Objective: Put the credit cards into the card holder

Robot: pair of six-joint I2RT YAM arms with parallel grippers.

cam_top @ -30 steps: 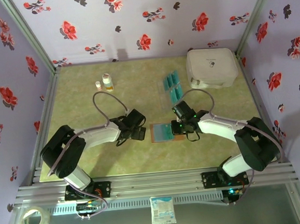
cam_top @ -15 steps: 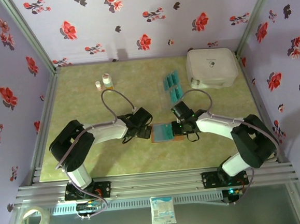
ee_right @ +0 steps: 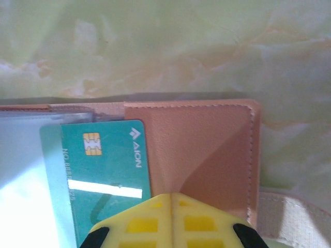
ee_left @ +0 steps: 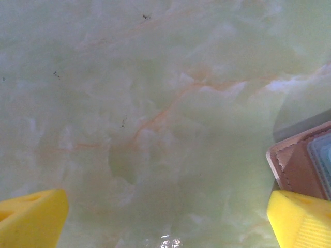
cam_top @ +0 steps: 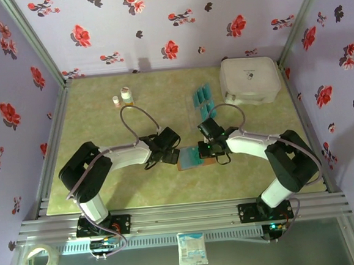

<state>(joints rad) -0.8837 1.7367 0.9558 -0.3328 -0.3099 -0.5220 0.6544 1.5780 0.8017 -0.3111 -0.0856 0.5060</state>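
1. The card holder [cam_top: 190, 158] lies open on the surface [cam_top: 102, 114] between the two arms. One teal credit card [ee_right: 106, 165] sits partly under its clear pocket [ee_right: 31, 155], with the chip exposed
2. The right end effector [ee_right: 173, 222] is closed, its fingers pressed together with nothing visible between them. It is poised over the card's near edge and the brown leather flap; I cannot tell whether it touches the card
3. The left end effector [ee_left: 166, 217] is spread wide and empty, with one fingertip just beside the holder's corner
4. Risk: a push on the card could slide the whole holder, since nothing appears to pin it
5. Risk: the card could catch on the pocket lip and buckle, or ride over the top instead of seating
6. Risk: the left fingertip could nudge the corner and fold the flap over
7. The other credit cards [cam_top: 204, 101] lie near the white case [cam_top: 250, 79], so the task looks early
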